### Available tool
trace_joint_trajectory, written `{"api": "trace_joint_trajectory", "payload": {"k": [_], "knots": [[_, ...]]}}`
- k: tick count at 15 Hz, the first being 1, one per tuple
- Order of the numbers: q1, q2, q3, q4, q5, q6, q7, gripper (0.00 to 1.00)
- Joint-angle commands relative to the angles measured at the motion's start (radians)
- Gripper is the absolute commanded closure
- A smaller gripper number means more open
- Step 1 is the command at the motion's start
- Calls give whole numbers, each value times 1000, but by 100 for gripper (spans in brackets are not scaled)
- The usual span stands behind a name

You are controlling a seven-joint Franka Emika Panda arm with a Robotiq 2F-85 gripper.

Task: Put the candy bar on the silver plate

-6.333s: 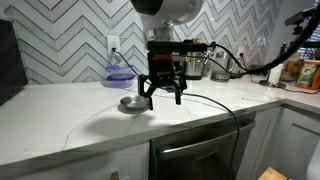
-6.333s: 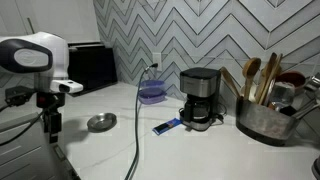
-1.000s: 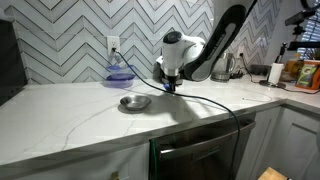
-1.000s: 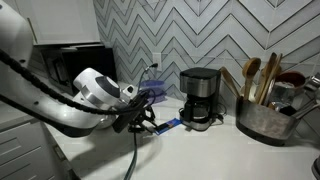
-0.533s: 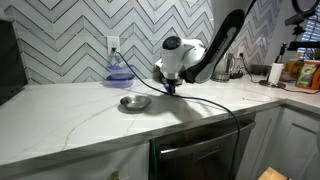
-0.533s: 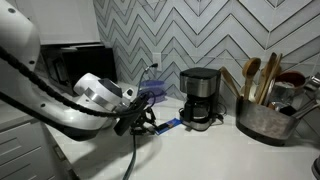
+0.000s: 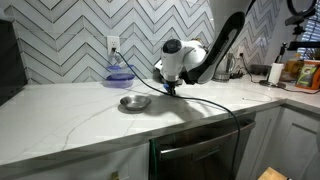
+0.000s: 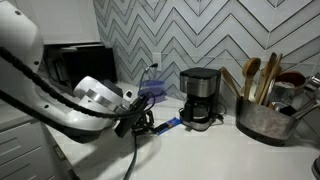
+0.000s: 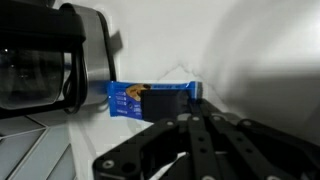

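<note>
the candy bar (image 9: pixel 125 98) should be pinched squarely across its width by the gripper (image 9: pixel 162 108), which is now shut, then lifted flat.

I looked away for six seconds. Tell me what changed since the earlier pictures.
The gripper swung from near the silver plate across to the candy bar and came down low to it; it has shut, but whether it holds it cannot be told. The candy bar, silver plate, coffee maker and blue bowl stayed put.
</note>
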Motion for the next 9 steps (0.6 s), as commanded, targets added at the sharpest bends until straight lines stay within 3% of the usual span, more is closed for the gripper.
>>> {"api": "trace_joint_trajectory", "payload": {"k": [1, 9], "knots": [[-6, -12, -3, -8, 0, 24, 2, 100], [1, -204, 10, -78, 198, 32, -140, 100]]}}
